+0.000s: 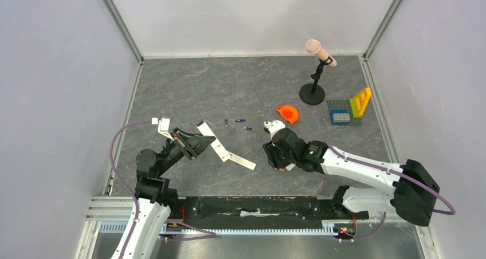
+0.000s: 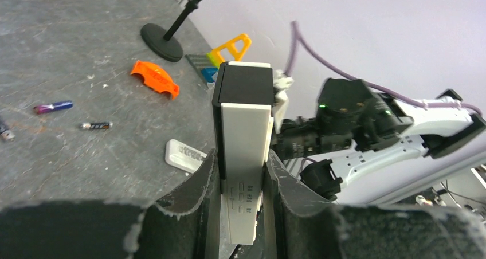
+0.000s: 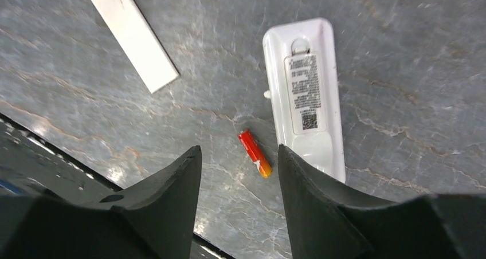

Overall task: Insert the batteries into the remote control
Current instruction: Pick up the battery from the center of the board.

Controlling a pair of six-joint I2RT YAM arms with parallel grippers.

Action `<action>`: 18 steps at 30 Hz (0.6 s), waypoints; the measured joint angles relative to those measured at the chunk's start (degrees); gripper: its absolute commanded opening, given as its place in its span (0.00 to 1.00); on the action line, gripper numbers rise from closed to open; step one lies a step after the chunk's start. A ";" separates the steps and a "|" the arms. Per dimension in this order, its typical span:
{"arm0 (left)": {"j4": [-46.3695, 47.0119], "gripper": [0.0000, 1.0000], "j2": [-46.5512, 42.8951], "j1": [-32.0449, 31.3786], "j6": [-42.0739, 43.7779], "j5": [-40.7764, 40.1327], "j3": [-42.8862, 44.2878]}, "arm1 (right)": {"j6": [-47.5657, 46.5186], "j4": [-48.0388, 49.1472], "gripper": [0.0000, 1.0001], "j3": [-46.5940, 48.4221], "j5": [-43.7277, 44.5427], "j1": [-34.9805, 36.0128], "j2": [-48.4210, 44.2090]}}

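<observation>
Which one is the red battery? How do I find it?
Find the right gripper over the grey table. Just below its open fingers lies the red battery, next to a white piece with a label. The other batteries are dark or purple; only this one is red-orange.

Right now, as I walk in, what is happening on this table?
The left gripper is shut on the long white remote control. The right gripper is open and hovers over the orange-red battery, which lies on the table beside a white labelled piece. A purple battery and a dark battery lie loose farther out. No battery is gripped yet.
</observation>
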 measured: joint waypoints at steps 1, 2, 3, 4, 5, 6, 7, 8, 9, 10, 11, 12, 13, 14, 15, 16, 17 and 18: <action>0.74 0.02 -0.37 0.00 -0.22 0.46 -0.02 | -0.70 -0.22 0.52 0.04 -0.74 -0.20 0.96; 1.57 0.02 -0.70 0.00 -0.44 0.87 -0.02 | -1.27 -0.61 0.50 0.13 -1.42 -0.28 2.01; 2.21 0.02 -0.90 0.00 -0.59 1.07 -0.02 | -2.05 -1.11 0.48 0.20 -1.84 -0.35 3.54; 2.60 0.02 -0.96 0.00 -0.66 1.18 -0.02 | -2.67 -1.51 0.47 0.20 -2.21 -0.37 4.96; 2.82 0.02 -0.96 0.00 -0.70 1.22 -0.02 | -3.21 -1.95 0.45 0.20 -2.43 -0.37 6.05; 2.95 0.02 -0.94 0.00 -0.76 1.27 -0.02 | -3.87 -2.49 0.42 0.20 -2.60 -0.37 7.28; 2.99 0.02 -0.94 0.00 -0.81 1.29 -0.02 | -4.39 -2.75 0.38 0.20 -2.62 -0.37 7.91; 2.99 0.02 -0.94 0.00 -0.83 1.29 -0.02 | -5.14 -3.06 0.36 0.20 -2.64 -0.37 8.72; 3.02 0.02 -0.94 0.00 -0.83 1.29 -0.02 | -5.95 -3.26 0.36 0.20 -2.71 -0.37 9.33; 2.99 0.02 -0.92 0.00 -0.83 1.29 -0.02 | -6.69 -3.34 0.35 0.20 -2.75 -0.37 9.92; 3.02 0.02 -0.92 0.00 -0.83 1.29 -0.02 | -7.08 -3.34 0.35 0.20 -2.80 -0.37 10.34; 2.99 0.02 -0.92 0.00 -0.83 1.29 -0.02 | -7.93 -3.30 0.35 0.20 -2.82 -0.37 10.93; 3.02 0.02 -0.92 0.00 -0.83 1.29 -0.02 | -8.55 -3.23 0.35 0.20 -2.86 -0.37 11.37; 2.99 0.02 -0.92 0.00 -0.83 1.27 -0.02 | -9.05 -3.15 0.35 0.20 -2.89 -0.37 11.76; 3.02 0.02 -0.90 0.00 -0.83 1.29 -0.02 | -9.57 -2.99 0.35 0.20 -2.91 -0.37 12.24; 2.99 0.02 -0.90 0.00 -0.83 1.29 -0.02 | -10.03 -2.80 0.35 0.20 -2.91 -0.37 12.85; 2.99 0.02 -0.90 0.00 -0.83 1.29 -0.02 | -10.34 -2.64 0.33 0.20 -2.91 -0.37 13.38; 2.99 0.02 -0.90 0.00 -0.83 1.29 -0.02 | -10.58 -2.27 0.31 0.26 -3.02 -0.37 13.92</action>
